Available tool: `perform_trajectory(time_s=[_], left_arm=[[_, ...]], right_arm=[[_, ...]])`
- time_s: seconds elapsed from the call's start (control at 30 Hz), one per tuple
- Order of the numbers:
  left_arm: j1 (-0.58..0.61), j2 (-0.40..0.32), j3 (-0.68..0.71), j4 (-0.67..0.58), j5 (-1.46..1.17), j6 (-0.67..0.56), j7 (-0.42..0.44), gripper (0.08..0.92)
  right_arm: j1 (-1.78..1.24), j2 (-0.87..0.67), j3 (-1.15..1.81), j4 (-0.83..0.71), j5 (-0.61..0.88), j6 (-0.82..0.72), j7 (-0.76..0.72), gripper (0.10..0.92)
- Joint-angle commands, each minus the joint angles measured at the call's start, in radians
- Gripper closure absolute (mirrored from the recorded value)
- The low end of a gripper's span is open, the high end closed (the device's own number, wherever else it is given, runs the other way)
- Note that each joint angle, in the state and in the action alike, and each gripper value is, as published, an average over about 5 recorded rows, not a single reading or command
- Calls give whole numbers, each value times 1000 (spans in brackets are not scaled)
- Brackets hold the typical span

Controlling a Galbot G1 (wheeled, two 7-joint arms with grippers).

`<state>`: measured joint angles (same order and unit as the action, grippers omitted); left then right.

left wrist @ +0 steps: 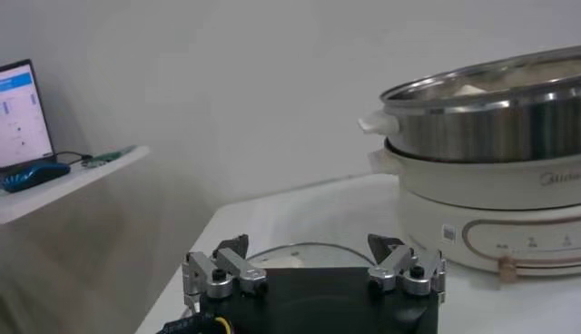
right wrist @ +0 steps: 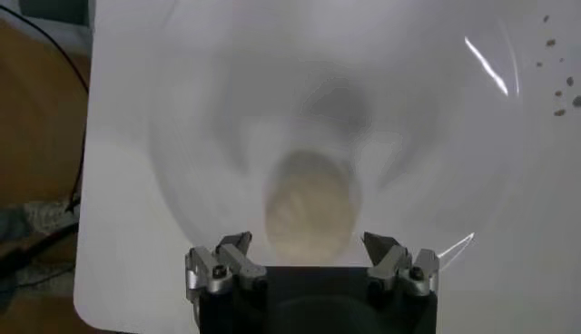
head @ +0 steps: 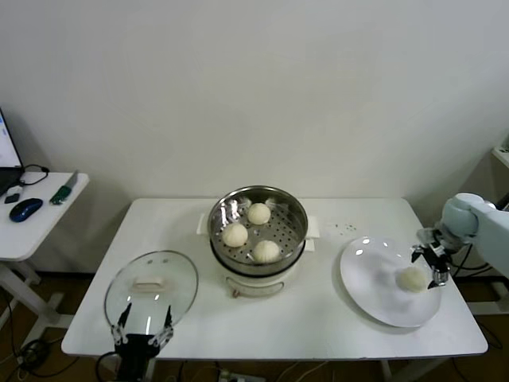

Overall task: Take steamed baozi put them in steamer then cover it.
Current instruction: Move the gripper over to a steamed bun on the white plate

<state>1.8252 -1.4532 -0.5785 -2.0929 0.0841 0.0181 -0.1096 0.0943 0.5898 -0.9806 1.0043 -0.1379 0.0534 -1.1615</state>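
Head view: three steamed baozi (head: pixel 254 233) in steamer (head: pixel 296 208); fourth baozi (head: pixel 411 278) on plate (head: pixel 370 280), right of steamer; right tool (head: pixel 433 266) just beside it. Cover (head: pixel 151 290) on counter (head: pixel 318 318), left of steamer; left tool (head: pixel 143 328) at its near edge, released.

Left wrist view: left tool (left wrist: pixel 313 272) spread, empty.

Right wrist view: right tool (right wrist: pixel 310 261) spread, flanking fourth baozi (right wrist: pixel 307 206). Risk: off-centre closing, soft bun rolling across smooth plate.

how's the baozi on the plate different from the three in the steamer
The lone baozi lies on the flat white plate at the table's right; the three baozi sit inside the steel steamer at the centre. The lone one has the open right gripper just over it; the three have no gripper near them. All four are round, smooth and cream-white, similar in size.
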Motion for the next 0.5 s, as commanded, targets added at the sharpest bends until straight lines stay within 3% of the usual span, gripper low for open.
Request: perform_trajectory(time_s=[0.03, 0.5], left_arm=[[1, -2, 1, 5, 6, -1, -1, 177], [-4, 1, 2, 7, 9, 5, -6, 177]], right_arm=[[-90, 42, 94, -77, -69, 4, 5, 203], [-86, 107, 80, -104, -84, 2, 6, 203]])
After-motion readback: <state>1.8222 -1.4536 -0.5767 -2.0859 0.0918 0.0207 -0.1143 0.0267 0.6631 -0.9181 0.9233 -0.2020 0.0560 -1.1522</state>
